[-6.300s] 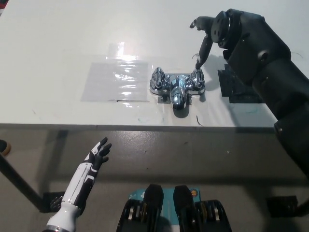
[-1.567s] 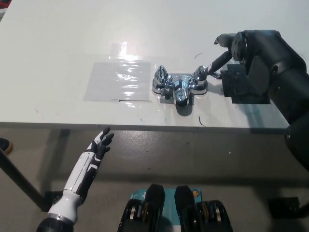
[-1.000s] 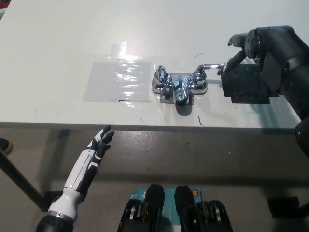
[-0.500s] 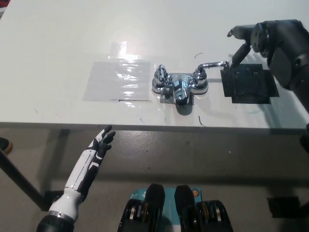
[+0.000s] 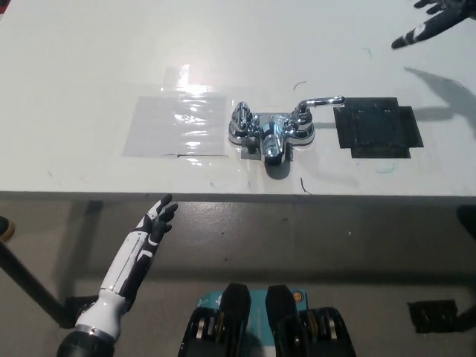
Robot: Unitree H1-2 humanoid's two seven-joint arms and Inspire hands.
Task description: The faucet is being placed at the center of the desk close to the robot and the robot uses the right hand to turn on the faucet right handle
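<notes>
At the counter's (image 5: 89, 67) middle, close to its 6 o'clock edge, the chrome faucet (image 5: 271, 135) is sitting upright on its base plate, spout pointing toward 6 o'clock. Its right handle (image 5: 318, 102) is lying swung out, the lever pointing to about 3 o'clock, with the tip ending just beside the far left corner of a black mat (image 5: 378, 131). The mat is lying flat at the faucet's 3 o'clock, close to it but not touching the base. The left handle (image 5: 242, 117) is standing at the faucet's 9 o'clock end; which way it is turned cannot be told. A clear plastic sheet (image 5: 177, 125) is lying flat at the faucet's 9 o'clock, catching glare, its edge just beside the base. The right robot hand (image 5: 435, 21) is hovering at the frame's 1 o'clock corner, well apart from the faucet. Only part of it is showing, fingers (image 5: 410, 35) stretched out and apart, gripping nothing. Its shadow (image 5: 446, 82) is falling on the counter beyond the mat. The left robot hand (image 5: 152, 227) is hanging at 7 o'clock, below the counter's near edge and off the surface, fingers spread and loose, holding nothing.
</notes>
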